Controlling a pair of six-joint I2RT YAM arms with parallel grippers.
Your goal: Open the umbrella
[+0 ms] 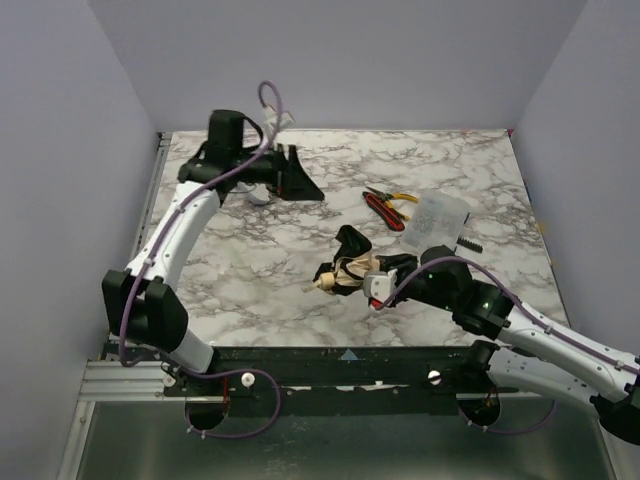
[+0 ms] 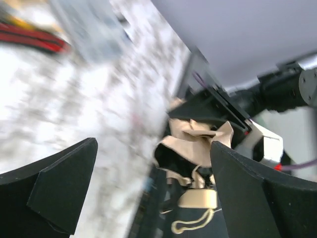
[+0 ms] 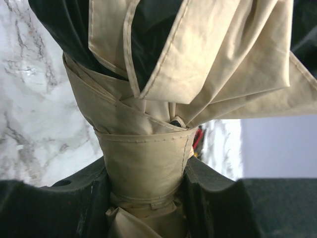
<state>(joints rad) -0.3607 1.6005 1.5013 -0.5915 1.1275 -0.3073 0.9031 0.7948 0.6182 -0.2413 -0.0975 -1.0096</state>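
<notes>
Umbrella (image 1: pixel 350 270) was held folded above the table (image 1: pixel 230 270), right of centre and toward the near edge, with its handle (image 2: pixel 198 199) pointing left.

Right gripper (image 3: pixel 146 183): fingers clamped on the bunched tan fabric, over a stitched band that wrapped the canopy. Left gripper (image 1: pixel 290 178): jaws spread wide, holding nothing, up above the middle of the table, toward the far side and well apart from the umbrella. Its own view was blurred.

Risks as we judged them:
- The right hold sat on cloth, not on shaft or handle. A pull could drag the fabric and let the bundle slip or twist.
- If that band was the closing strap, the ribs could not spread while it stayed wrapped and pinched.
- Nothing held the handle, so the whole umbrella might slide instead of extending.

Room:
- Bare marble lay left of the umbrella and toward the far edge, the best side for the canopy to spread.
- Pliers (image 1: pixel 388 208) and a pale translucent case (image 1: pixel 440 213) lay near, on the far-right side, and a spreading canopy could sweep them.
- The near edge was close, and walls stood on the other three sides.
</notes>
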